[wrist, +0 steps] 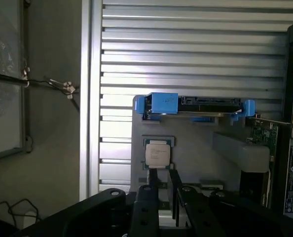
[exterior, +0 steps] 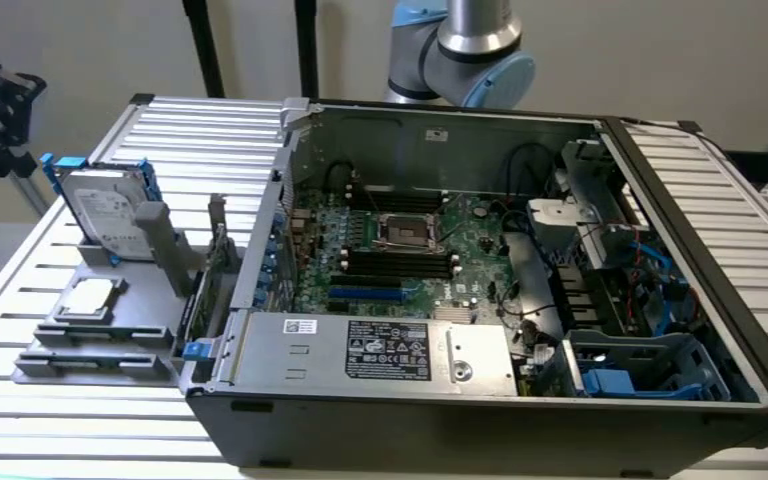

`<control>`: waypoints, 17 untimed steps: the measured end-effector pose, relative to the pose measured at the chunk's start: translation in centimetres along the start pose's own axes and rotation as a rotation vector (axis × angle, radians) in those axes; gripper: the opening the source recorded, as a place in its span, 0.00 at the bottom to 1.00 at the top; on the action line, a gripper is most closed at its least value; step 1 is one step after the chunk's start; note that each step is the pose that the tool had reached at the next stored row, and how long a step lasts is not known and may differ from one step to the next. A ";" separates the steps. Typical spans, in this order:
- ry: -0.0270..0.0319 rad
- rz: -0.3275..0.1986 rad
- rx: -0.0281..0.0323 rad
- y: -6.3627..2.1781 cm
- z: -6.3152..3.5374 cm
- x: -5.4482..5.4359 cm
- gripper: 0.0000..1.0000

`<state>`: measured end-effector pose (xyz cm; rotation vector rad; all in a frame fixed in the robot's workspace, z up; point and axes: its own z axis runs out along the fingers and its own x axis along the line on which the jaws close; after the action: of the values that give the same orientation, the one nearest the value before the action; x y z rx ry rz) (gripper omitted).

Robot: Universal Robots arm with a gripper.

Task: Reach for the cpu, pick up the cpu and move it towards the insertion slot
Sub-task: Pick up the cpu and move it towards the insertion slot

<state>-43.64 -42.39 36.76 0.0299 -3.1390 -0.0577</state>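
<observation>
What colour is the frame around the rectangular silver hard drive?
Blue, the frame clearest in the wrist view.

The exterior view looks down from high and well back over the open case point(exterior: 491, 420) on a slatted table point(exterior: 37, 420). The wrist view faces down, nearer, beside the case. Both share the holder point(exterior: 144, 300) point(wrist: 201, 158) with cpu point(exterior: 87, 297) point(wrist: 157, 152) and hard drive point(exterior: 104, 215) point(wrist: 205, 102).
</observation>
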 end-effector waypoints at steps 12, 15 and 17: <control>0.0000 0.000 -0.0001 -0.11 0.02 0.0 0.71; 0.0000 0.000 -0.0005 -0.43 0.22 0.0 0.71; 0.0000 0.000 -0.0012 -0.88 0.56 0.0 0.71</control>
<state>-43.59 -43.25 36.17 0.0300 -3.1390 -0.0596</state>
